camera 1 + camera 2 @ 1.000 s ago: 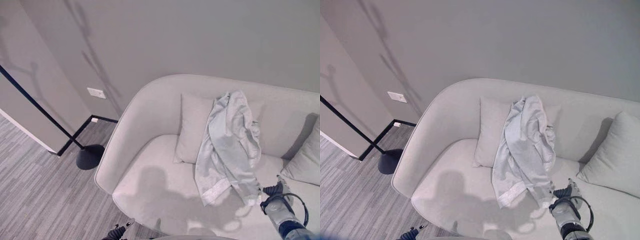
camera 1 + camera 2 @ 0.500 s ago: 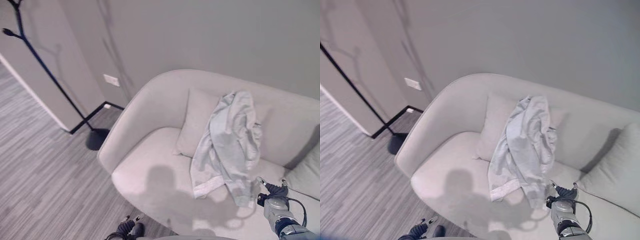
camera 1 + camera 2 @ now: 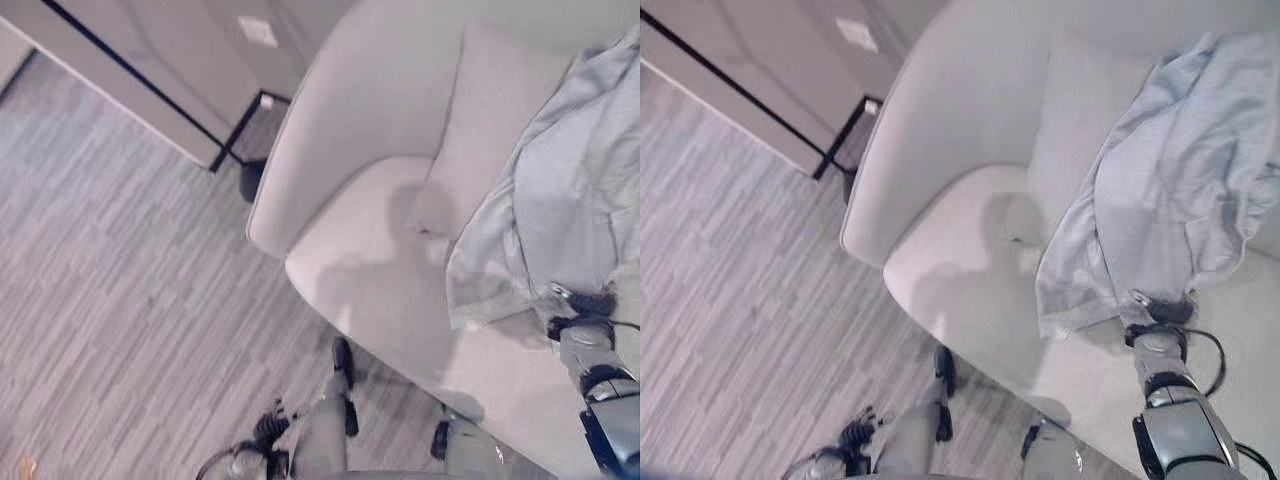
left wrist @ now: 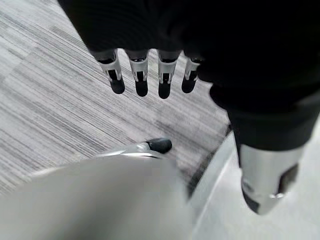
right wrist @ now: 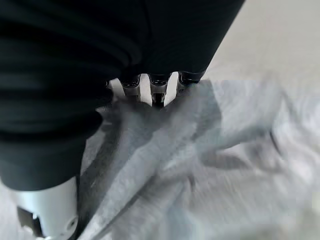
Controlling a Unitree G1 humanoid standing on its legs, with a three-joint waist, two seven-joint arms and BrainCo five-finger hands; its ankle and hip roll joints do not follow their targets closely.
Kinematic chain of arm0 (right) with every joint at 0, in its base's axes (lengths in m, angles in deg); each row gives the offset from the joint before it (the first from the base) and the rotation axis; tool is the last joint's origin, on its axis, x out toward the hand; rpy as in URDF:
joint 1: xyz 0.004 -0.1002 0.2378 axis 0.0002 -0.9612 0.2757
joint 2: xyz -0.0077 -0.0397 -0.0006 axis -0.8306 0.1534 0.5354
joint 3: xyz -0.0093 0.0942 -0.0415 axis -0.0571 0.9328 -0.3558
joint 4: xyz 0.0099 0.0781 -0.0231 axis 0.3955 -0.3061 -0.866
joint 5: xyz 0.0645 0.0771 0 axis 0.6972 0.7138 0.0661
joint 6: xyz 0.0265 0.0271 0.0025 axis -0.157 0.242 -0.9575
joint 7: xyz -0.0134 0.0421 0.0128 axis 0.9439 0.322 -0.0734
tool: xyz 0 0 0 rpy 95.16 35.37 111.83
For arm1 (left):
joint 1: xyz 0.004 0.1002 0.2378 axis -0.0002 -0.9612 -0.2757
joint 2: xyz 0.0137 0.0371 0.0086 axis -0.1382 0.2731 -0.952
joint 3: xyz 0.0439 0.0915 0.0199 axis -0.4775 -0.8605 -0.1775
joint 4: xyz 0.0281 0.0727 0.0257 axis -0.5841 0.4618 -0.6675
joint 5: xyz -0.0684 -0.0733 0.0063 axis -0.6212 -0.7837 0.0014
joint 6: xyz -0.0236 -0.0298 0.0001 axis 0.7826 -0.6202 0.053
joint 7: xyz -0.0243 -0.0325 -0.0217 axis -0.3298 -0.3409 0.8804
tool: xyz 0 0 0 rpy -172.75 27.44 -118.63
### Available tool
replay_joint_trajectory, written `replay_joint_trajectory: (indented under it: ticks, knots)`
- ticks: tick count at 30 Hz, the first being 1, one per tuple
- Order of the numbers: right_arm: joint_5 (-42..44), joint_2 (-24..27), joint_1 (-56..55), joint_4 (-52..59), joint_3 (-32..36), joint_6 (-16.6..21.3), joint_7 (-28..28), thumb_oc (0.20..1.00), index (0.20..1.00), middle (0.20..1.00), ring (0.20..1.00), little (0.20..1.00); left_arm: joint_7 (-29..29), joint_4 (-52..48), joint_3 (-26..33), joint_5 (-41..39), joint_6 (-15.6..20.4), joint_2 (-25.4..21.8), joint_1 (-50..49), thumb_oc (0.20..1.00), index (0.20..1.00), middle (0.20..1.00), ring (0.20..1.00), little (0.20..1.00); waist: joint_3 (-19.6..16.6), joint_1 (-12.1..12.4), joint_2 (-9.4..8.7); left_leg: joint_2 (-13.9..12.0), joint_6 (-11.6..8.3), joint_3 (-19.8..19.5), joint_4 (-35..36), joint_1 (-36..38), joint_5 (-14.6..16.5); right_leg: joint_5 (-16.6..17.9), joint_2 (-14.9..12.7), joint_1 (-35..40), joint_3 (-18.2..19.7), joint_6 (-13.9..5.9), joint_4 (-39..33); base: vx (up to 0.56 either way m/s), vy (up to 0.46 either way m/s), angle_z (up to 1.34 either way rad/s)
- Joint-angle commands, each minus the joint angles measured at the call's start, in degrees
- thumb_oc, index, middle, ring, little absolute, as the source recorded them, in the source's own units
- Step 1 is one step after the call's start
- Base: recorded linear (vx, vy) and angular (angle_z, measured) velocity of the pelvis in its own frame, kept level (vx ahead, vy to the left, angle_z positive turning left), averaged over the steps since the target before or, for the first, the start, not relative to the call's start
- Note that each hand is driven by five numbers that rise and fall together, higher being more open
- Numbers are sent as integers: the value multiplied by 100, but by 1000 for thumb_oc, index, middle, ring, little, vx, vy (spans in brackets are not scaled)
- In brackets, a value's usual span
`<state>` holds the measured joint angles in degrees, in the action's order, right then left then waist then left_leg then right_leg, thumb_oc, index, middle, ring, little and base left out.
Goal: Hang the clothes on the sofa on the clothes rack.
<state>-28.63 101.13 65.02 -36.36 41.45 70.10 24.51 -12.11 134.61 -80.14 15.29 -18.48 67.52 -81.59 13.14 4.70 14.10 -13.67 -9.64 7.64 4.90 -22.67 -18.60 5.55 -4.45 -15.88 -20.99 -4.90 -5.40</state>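
Grey striped carpet floor fills the left side, and across its far corner runs the thin black pole of the clothes rack, slanting down to its round dark base just beside the sofa's outer wall. Low on the left, the left hand hangs above that carpet near the sofa's front edge, its silver dark-tipped fingers straight and relaxed, holding nothing.

Next comes the pale beige rounded fabric sofa, its curved arm and seat edge nearest the floor. A matching square beige cushion leans against the backrest. Draped over the cushion's right part and spilling down onto the seat lies the light grey crumpled garment, its hem reaching toward the seat's front edge.

At the right, the right hand sits on the seat at the garment's lower hem. In its wrist view the fingertips press into the grey cloth, folds bunched against them; they have not yet closed round it.
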Motion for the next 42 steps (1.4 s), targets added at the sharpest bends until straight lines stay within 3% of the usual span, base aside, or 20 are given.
replay_joint_trajectory:
  ticks: [1,8,13,14,15,19,21,23,25,28,30,40,42]
  knots:
    - [-599,-257,254,-401,-128,-178,140,200,200,200,200,200,-100,18,-168,141,159,-94,294,1000,1000,1000,1000,1000,-122,41,-422,-459,-467,190,10,652,719,-217,-402,-94,289,-297,40,-8,-66,-4]
    - [-634,-762,60,-225,-276,-105,85,200,200,200,200,200,-153,72,-197,234,151,-82,387,1000,1000,1000,1000,1000,-161,-60,-555,-538,-495,202,10,649,664,-203,-330,-119,299,-259,40,15,-32,-6]
    - [-261,-1150,-691,876,-111,201,36,200,200,200,200,200,-327,738,164,506,39,13,464,1000,1000,1000,1000,1000,-278,-359,-783,-610,-447,327,10,813,690,-133,-258,-25,277,-159,40,-5,0,-3]
    - [-169,-1176,-918,1315,-65,262,50,200,200,200,200,200,-365,807,250,549,13,12,449,1000,1000,1000,1000,1000,-308,-420,-834,-626,-443,362,10,884,742,-144,-243,32,288,-155,40,101,52,-11]
    - [406,-1199,-1767,3374,218,556,203,200,200,200,200,200,-349,781,544,694,-191,17,304,1000,1000,1000,1000,1000,-462,-584,-991,-615,-424,498,10,1208,945,-265,-180,310,369,-151,40,105,70,-13]
    - [840,-1136,-2021,4628,441,765,323,200,200,200,200,200,-286,732,633,689,-306,48,241,1000,1000,1000,1000,1000,-596,-636,-1064,-560,-387,585,10,1497,1088,-307,-194,529,412,-177,40,35,71,-16]
    - [1493,-1058,-2096,5850,658,1021,518,200,200,200,200,200,-207,612,674,631,-424,52,245,1000,1000,1000,1000,1000,-778,-662,-1157,-478,-343,645,10,1746,1212,-301,-254,750,418,-227,40,28,112,-2]
    - [1622,-1007,-2059,6146,733,1060,570,200,200,200,200,200,-184,557,692,597,-446,37,247,1000,1000,1000,1000,1000,-840,-652,-1190,-453,-331,662,10,1833,1252,-296,-281,838,401,-248,40,27,110,13]
    - [2172,-858,-1707,7089,953,1273,647,200,200,200,200,200,-146,32,719,381,-506,-71,165,1000,1000,1000,1000,1000,-1079,-588,-1325,-369,-265,670,10,2126,1397,-257,-388,1145,344,-300,40,30,179,9]
    - [2325,-693,-1190,7359,965,1317,572,200,200,200,200,200,-174,-490,736,155,-521,-203,87,1000,1000,1000,1000,1000,-1190,-532,-1430,-313,-208,652,10,2239,1462,-208,-457,1262,306,-342,40,19,122,5]
    - [2694,-433,282,7388,770,1354,256,200,200,200,200,200,-247,-1724,720,-146,-513,-508,-142,1000,1000,1000,1000,1000,-1385,-380,-1679,-266,-131,649,10,2463,1595,-108,-540,1451,287,-412,40,21,164,4]
    - [2670,235,3188,6719,282,1334,-240,200,200,200,200,200,-556,-3381,1083,66,-194,-1093,-37,1000,1000,1000,1000,1000,-1583,-287,-2073,-173,-36,657,10,2676,1768,7,-623,1607,356,-497,40,-3,57,1]
    - [2773,232,3767,6498,-38,1401,-276,200,200,200,200,200,-1051,-3690,1316,536,68,-1204,216,1000,1000,1000,1000,1000,-1654,-301,-2222,-139,-25,676,10,2721,1786,38,-633,1614,402,-502,40,0,24,-5]
